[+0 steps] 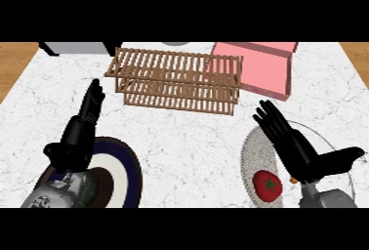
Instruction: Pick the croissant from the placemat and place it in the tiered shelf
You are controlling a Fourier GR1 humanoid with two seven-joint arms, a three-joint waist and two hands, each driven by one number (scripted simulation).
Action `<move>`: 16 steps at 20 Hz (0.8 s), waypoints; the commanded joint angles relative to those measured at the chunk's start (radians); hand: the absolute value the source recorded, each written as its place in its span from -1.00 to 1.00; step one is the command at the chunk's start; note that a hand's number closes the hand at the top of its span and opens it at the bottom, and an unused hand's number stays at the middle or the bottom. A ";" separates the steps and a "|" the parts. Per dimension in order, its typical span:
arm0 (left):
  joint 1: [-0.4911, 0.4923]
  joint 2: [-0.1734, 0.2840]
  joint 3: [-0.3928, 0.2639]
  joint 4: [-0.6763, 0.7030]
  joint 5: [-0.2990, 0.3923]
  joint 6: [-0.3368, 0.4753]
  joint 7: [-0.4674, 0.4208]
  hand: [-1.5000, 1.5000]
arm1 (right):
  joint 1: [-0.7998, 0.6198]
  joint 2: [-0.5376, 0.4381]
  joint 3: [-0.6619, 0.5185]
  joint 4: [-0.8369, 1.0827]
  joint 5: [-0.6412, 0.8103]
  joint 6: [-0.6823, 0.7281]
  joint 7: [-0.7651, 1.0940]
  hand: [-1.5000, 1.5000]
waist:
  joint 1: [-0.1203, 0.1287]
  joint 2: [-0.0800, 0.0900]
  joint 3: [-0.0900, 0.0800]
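Observation:
The wooden tiered shelf stands at the back middle of the marble counter, and no object shows on its slats. A grey round placemat lies at the right front. My right hand hovers open over it, fingers straight and pointing up-left. Only a small orange-brown sliver peeks out below the palm; it may be the croissant, the rest being hidden by the hand. My left hand is open at the left, fingers pointing toward the back.
A red tomato lies on the placemat near its front edge. A dark-rimmed plate sits under my left forearm. A pink box-like object stands behind the shelf's right end, and a grey object at the back left.

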State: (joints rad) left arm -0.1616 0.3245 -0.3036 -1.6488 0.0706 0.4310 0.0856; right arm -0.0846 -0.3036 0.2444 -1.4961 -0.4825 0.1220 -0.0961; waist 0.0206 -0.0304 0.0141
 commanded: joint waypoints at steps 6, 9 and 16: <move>0.036 0.057 0.180 -0.013 0.079 -0.026 0.013 0.00 | -0.180 -0.173 -0.302 0.104 -0.142 0.183 -0.083 1.00 | -0.006 0.034 -0.013; 0.048 0.022 0.163 0.045 0.118 -0.059 0.000 0.00 | -0.127 -0.085 -0.389 0.180 -0.244 -0.007 0.022 -1.00 | -0.023 0.037 -0.014; 0.107 0.044 0.195 -0.043 0.133 -0.100 0.025 0.00 | -0.071 -0.290 -0.479 0.257 -0.271 0.456 -0.127 -1.00 | -0.019 0.031 -0.014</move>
State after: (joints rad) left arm -0.0689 0.3595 -0.1361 -1.6862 0.1820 0.3618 0.1155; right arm -0.1649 -0.5133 -0.1983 -1.2637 -0.7457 0.4202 -0.1900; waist 0.0020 0.0003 0.0011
